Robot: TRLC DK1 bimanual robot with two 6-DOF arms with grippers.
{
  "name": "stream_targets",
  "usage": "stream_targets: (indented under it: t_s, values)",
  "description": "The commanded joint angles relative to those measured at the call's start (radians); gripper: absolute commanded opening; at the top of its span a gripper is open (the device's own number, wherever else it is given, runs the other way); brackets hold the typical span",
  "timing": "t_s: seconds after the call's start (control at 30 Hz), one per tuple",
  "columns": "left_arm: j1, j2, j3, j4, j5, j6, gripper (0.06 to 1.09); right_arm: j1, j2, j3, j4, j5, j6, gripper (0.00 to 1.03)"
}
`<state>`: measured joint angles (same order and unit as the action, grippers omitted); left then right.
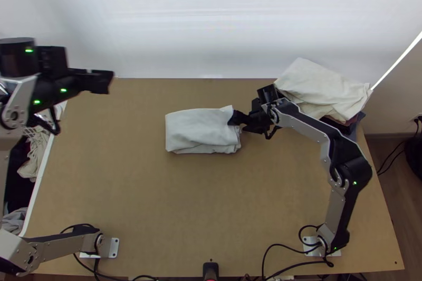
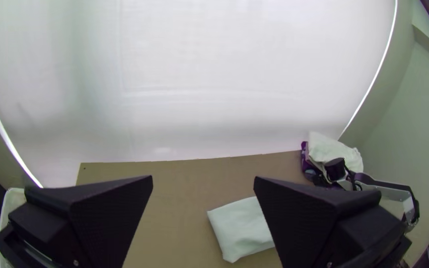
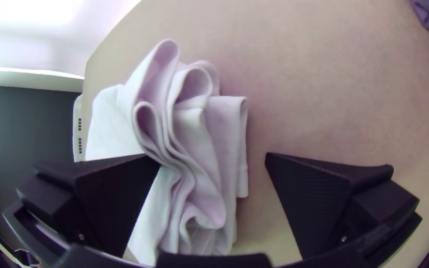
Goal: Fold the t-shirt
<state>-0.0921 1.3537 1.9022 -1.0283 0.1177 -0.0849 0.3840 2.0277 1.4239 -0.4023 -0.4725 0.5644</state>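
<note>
The white t-shirt (image 1: 199, 129) lies mid-table, folded into a compact rectangle. My right gripper (image 1: 238, 119) is at its right end. In the right wrist view, the t-shirt's (image 3: 194, 119) layered folds show at that end; my right gripper (image 3: 212, 155) stands open, one finger against the cloth, the other beyond it over bare table. My left gripper (image 1: 100, 81) is at the far left, above the table and apart from the t-shirt. The left wrist view shows the left gripper (image 2: 203, 178) open and holding nothing, and part of the t-shirt (image 2: 239, 228) beside one finger.
A pile of folded cloths (image 1: 322, 88), white on top, sits at the table's far right corner beside the right arm. Beyond the left edge stands a white bin (image 1: 39, 183) with clothes. Bare table (image 1: 200, 196) lies on the near side of the t-shirt.
</note>
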Motion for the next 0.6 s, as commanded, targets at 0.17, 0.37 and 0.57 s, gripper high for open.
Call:
stream_targets:
  t_s: [0.17, 0.37, 0.57]
  values:
    - [0.066, -0.05, 0.0, -0.032, -0.007, 0.027, 1.05, 0.072, 0.098, 0.049, 0.0, 0.006, 0.019, 0.99]
    - [0.086, -0.062, 0.0, -0.039, -0.006, 0.025, 1.05, 0.173, 0.124, 0.11, 0.0, 0.006, 0.054, 0.99]
    - [0.106, -0.073, -0.002, -0.047, -0.006, 0.025, 1.05, 0.128, 0.042, 0.09, 0.02, -0.028, 0.083, 0.1]
